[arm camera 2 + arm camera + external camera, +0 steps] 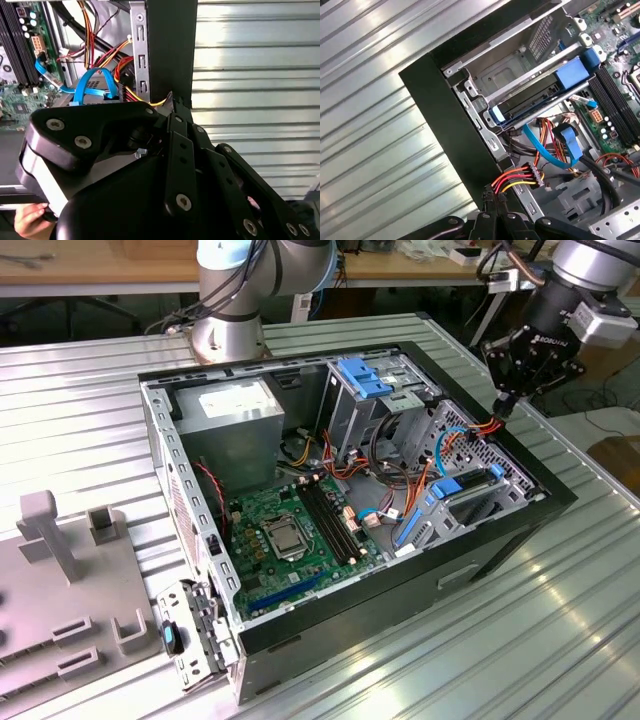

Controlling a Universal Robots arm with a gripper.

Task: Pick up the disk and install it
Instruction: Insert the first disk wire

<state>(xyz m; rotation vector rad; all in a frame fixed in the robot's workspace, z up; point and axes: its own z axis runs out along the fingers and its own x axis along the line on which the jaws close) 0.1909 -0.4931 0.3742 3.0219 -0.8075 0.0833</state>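
Hovering at the case edge, the claw grips wires, ribbed table alongside.

A hand half beyond the edge

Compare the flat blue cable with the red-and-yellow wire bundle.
The blue cable is one flat single-coloured band; the wire bundle is separate red, orange and yellow strands. The blue cable bends in a loop; the bundle ends in a black plug. Both lie inside the computer case.
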